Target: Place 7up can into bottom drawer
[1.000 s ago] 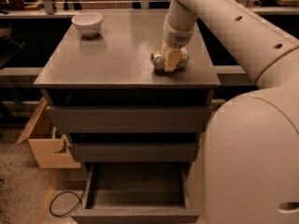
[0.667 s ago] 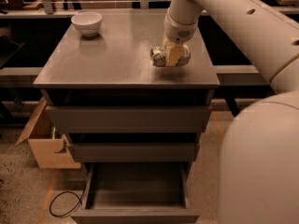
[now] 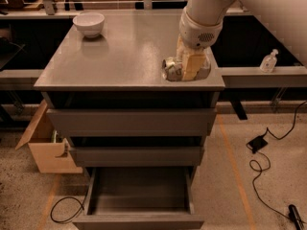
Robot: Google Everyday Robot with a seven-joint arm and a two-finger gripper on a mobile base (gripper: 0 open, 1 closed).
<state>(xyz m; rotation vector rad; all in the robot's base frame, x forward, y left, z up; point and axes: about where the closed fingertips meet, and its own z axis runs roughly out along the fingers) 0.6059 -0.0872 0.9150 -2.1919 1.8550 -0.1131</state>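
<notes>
1. One 7up can (image 3: 171,70) in play. It is held above the front right of the grey cabinet (image 3: 124,56) top, close to the front edge, its dented side showing to the left of the gripper (image 3: 186,72).
2. The gripper comes straight down on the same corner of the cabinet, its yellowish fingers (image 3: 193,66) clamped about the can. The can is clear of the top, not touching it.
3. Change over the last second: gripper and can together have shifted a little toward the cabinet's front edge and right side. The arm's bulky lower part, which blocked the floor to the cabinet's right, has gone from view.
4. Reading: the can travels with the fingers, so I judge the grasp good and the carry begun.
5. Bottom drawer (image 3: 139,188), lowest in the cabinet, stands pulled out and bare inside, well below the can and somewhat to the can's left.
6. Remaining, by my estimate: carry the can out past the cabinet's front edge, lower it past the two shut drawers above, and release inside the bottom drawer.
7. Risk: clipping the top's lip or the drawer fronts on the way down.
8. White bowl (image 3: 88,24) at the cabinet's far left corner, well apart; no concern.
</notes>
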